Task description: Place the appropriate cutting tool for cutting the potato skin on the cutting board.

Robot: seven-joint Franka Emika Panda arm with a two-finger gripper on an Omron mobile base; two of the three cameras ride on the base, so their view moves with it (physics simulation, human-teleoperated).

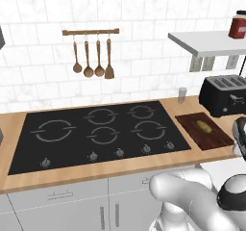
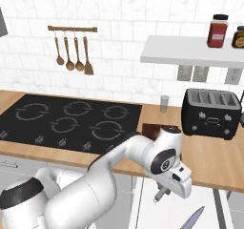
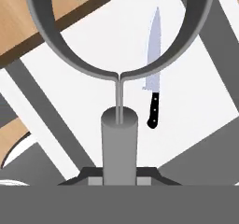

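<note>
1. The hand point(image 3: 119, 178) is closed on the grey round handle of a peeler point(image 3: 119, 139). The peeler's looped head and blade point away from the hand camera.
2. In the right base view the hand point(image 2: 164, 191) hangs off the front edge of the desk point(image 2: 209, 161), over an open drawer point(image 2: 162, 216). The peeler point(image 2: 158, 195) pokes down from it.
3. The drawer point(image 3: 196, 101) has a white floor bordered by grey side walls. A knife point(image 3: 153, 73) with a black handle lies flat in it, apart from the peeler (its blade tip also shows in the right base view point(image 2: 193, 218)).
4. The cutting board point(image 1: 216, 137) lies on the desk at the right of the cooktop point(image 1: 96, 134), just beside its edge. Its near corner reaches almost to the desk's front edge.
5. The potato point(image 1: 203, 126) rests near the board's middle, with bare wood all round it.
6. A black toaster point(image 1: 223, 95) stands behind the board, near its far edge, and a small glass point(image 1: 182, 95) stands by the wall.
7. Two jars sit on the shelf point(image 2: 190, 54). The red jar point(image 2: 218, 31) carries a label too small to read.
</note>
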